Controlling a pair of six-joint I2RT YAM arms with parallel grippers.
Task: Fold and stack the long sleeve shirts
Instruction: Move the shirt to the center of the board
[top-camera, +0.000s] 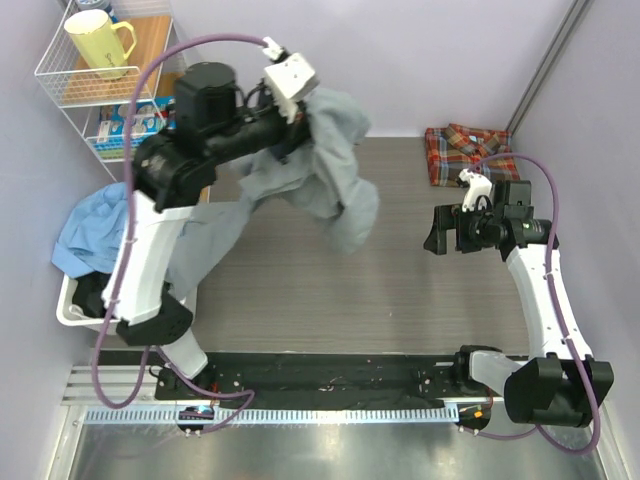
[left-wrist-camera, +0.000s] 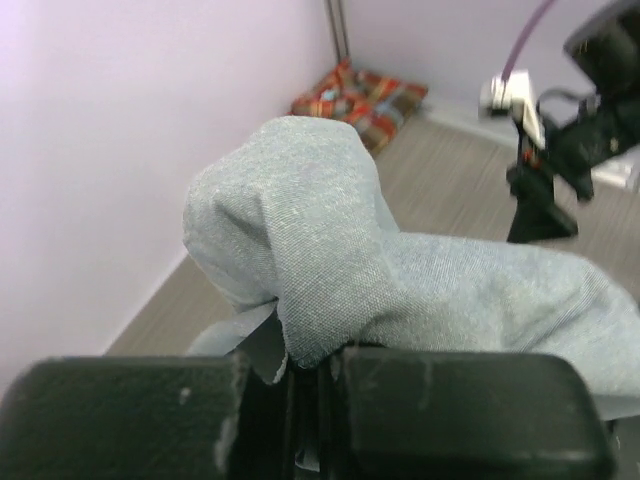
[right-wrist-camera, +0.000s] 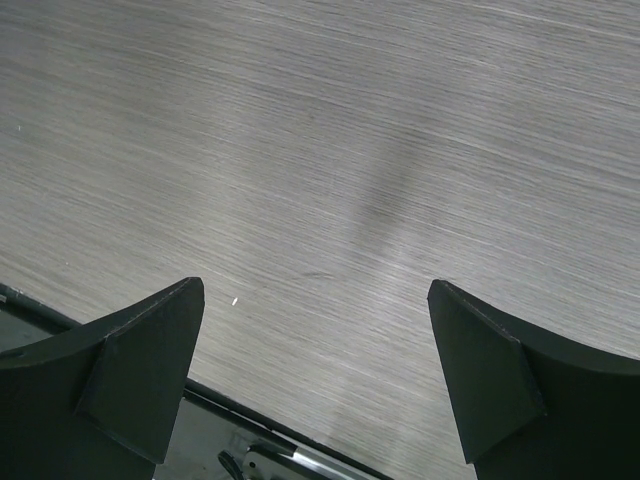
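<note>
Table (top-camera: 300, 300): its wood-grain top is showing beneath the right gripper (right-wrist-camera: 315, 288). Grey shirt (top-camera: 335, 150) is hanging bunched from the left gripper (left-wrist-camera: 315, 400), whose jaws are clamping a fold; it is being held high, likely so the body can drape free before spreading. Plaid shirt (top-camera: 468, 150) is lying folded beyond the right gripper, probably as the stack's base. The right gripper is hovering with jaws spread wide, holding nothing, ready to take a hem.
</note>
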